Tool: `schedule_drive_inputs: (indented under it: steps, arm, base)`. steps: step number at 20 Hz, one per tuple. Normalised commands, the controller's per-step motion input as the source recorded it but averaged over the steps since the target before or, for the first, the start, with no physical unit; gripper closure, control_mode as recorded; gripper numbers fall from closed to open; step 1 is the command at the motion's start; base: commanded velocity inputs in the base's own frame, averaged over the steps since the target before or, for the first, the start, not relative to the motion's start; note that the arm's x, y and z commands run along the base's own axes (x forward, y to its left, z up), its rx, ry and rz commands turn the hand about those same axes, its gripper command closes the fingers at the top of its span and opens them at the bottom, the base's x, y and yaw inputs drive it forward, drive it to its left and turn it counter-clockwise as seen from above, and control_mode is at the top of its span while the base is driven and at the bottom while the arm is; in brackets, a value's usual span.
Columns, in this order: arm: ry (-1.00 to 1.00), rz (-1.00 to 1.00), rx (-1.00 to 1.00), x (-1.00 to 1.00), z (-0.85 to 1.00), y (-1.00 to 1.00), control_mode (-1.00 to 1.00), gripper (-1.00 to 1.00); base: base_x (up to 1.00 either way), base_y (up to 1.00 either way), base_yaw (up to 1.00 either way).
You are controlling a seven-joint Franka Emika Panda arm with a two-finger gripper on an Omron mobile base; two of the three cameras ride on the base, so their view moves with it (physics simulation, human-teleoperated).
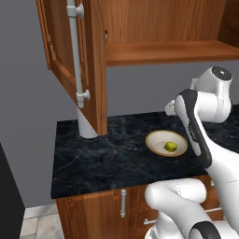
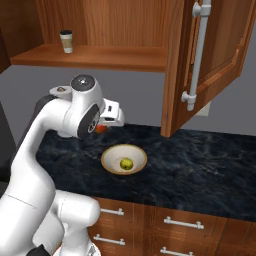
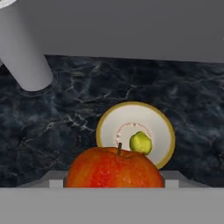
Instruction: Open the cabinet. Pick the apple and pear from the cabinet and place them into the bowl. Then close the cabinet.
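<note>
The apple [image 3: 114, 168] sits right in front of my hand camera, red with a short stem, pinched between the jaws of the gripper [image 2: 102, 126]; in the right base view I see a sliver of red just under the hand, held in the air above the counter [image 1: 107, 154]. So the claw is clenched on the apple.

Going left to right in the left base view: the cabinet [image 1: 158, 28] has its left door [image 1: 91, 65] swung out toward me, silver bar handle [image 1: 77, 51] facing forward. A grey cylinder [image 1: 86, 123] stands on the dark marble counter behind that door. Right of it is the bowl [image 1: 166, 143], tan rim and cream inside, with the pear [image 1: 171, 146] lying in it. My arm's white links rise at the far right.

In the right base view a paper cup [image 2: 66, 41] stands on the cabinet shelf [image 2: 100, 56], and the right door [image 2: 210, 60] hangs open too.

From the hand camera the bowl lies just beyond the apple, below it.
</note>
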Motion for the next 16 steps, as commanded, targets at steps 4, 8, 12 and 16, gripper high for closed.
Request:
schedule_drive_inputs:
  steps: [4,8,12,16]
  arm:
    - [0.17,0.06,0.0,0.4,-1.0,0.0,-1.0,1.0]
    - [0.21,0.07,0.02,0.6,-1.0,0.0,-1.0,1.0]
    - [0.09,0.07,0.0,0.76,-1.0,-0.02,-1.0,1.0]
    - [0.0,0.06,-0.08,0.76,-0.85,-0.08,-1.0,1.0]
  base:
    - [0.0,0.0,0.0]
    - [0.0,0.0,0.0]
    - [0.0,0.0,0.0]
    - [0.0,0.0,0.0]
